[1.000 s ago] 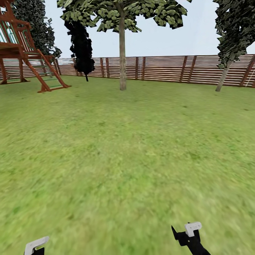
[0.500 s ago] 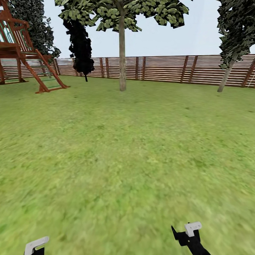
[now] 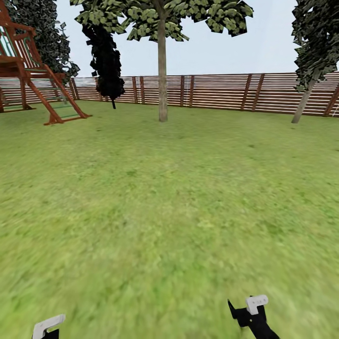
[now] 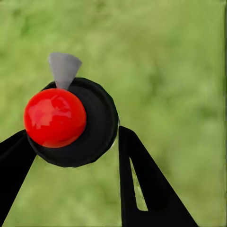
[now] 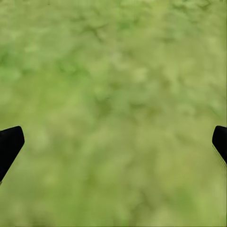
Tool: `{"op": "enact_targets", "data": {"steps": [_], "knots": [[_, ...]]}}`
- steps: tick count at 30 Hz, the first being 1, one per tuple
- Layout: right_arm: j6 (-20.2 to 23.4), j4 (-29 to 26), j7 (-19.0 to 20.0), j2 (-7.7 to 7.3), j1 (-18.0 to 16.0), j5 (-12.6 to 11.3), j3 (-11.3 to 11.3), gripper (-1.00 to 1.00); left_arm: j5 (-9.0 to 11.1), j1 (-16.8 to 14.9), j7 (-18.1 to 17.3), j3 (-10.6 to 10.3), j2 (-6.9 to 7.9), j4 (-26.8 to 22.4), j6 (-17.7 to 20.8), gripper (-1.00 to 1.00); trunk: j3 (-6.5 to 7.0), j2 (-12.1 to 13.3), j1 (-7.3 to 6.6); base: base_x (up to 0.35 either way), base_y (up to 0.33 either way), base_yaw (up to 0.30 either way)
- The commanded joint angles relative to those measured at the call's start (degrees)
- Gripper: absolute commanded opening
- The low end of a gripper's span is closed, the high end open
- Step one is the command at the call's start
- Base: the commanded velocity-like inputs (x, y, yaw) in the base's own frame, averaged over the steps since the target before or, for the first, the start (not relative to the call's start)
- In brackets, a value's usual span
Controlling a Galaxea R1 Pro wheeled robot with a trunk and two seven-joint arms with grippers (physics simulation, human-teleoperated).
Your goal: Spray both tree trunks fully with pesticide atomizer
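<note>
Atomizer [image 4: 71, 123] in left gripper [image 4: 75, 142], unlabelled.

**Play frame and dark trees at the lawn's edge**

A red-brown wooden play frame [image 3: 28, 70] with a sloping ladder is seen at the far left, standing on the grass before the fence line. A narrow near-black cypress [image 3: 106, 61] is placed just beside it, against the slats. A dark, blocky-leaved tree with a leaning trunk [image 3: 313, 56] is seen at the far right. Pale sky [image 3: 263, 47] is shown above.
</note>
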Motion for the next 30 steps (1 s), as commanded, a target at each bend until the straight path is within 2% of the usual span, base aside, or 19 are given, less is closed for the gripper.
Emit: {"op": "enact_targets", "data": {"steps": [1, 30], "knots": [[-0.16, 0.04, 0.28, -0.01, -0.03, 0.34, -0.51, 1.00, -0.61, -0.06, 0.12, 0.31, -0.01, 0.08, -0.24, -1.00, -0.05, -0.02, 0.02, 0.341, 0.000, 0.000], [-0.15, 0.04, 0.29, -0.01, -0.03, 0.35, -0.53, 1.00, -0.63, -0.06, 0.12, 0.31, -0.01, 0.08, -0.24, -1.00, -0.05, -0.02, 0.02, 0.341, 0.000, 0.000]]}}
